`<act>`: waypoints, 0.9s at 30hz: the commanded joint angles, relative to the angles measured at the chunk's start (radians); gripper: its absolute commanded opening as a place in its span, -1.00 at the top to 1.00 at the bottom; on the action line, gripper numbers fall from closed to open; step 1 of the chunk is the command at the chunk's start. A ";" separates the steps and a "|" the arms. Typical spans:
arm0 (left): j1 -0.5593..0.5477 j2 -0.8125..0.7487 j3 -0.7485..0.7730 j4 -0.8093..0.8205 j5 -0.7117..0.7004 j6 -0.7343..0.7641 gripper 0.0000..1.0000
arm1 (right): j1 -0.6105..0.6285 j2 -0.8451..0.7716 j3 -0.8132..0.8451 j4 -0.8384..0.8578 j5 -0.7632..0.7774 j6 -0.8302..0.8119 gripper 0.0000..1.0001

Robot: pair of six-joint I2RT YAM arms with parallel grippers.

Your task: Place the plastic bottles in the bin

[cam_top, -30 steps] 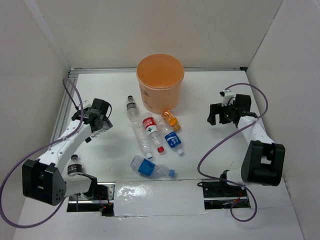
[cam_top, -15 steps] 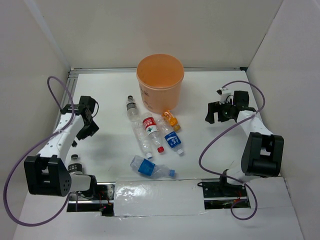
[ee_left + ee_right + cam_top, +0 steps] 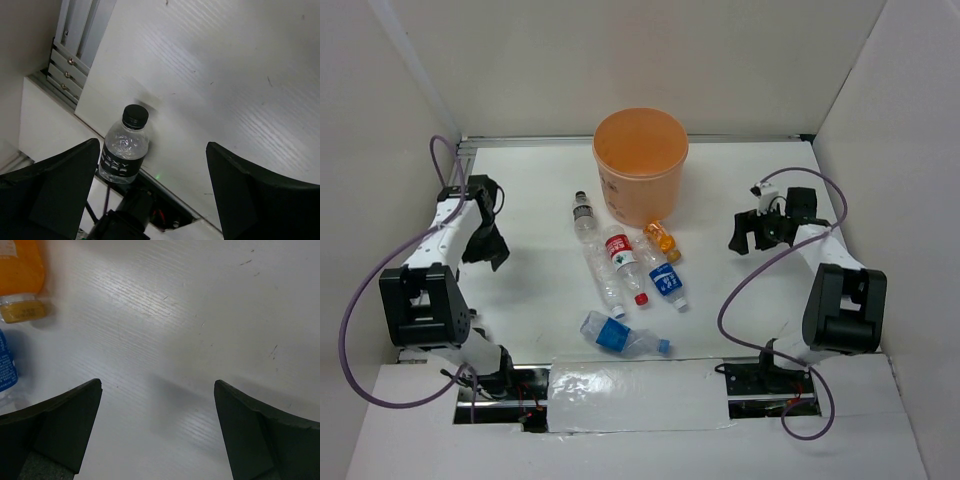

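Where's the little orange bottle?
In the top view, the orange bottle lies on its side near the middle, just in front of the bin. A blue-labelled bottle lies next to it, nearer the arms.

We take this for a robotics lab test cell. Plain white panels [image 3: 740, 60] box in our white bench [image 3: 550, 190], and bare aluminium framing [image 3: 75, 50] edges it.

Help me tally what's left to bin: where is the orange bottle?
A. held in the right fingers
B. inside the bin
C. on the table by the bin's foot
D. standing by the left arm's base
C: the orange bottle lies on the table by the foot of the bin.
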State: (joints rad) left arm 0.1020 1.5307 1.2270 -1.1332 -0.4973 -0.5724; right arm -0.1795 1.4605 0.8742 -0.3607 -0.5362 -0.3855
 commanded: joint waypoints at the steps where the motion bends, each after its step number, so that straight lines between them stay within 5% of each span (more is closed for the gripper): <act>1: 0.001 0.034 0.002 0.045 0.011 0.149 -1.00 | -0.018 0.046 0.005 -0.009 -0.060 -0.039 -1.00; 12: 0.047 -0.069 -0.158 0.289 0.057 0.387 -1.00 | -0.028 0.120 0.149 -0.227 -0.300 -0.376 -1.00; 27: 0.038 -0.030 -0.286 0.437 -0.092 0.526 -0.98 | 0.152 0.236 0.371 -0.345 -0.156 -0.372 -1.00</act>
State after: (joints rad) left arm 0.1452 1.4910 0.9894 -0.7456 -0.5484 -0.1059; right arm -0.0502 1.6711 1.1763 -0.6495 -0.7322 -0.7391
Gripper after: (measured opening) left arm 0.990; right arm 0.999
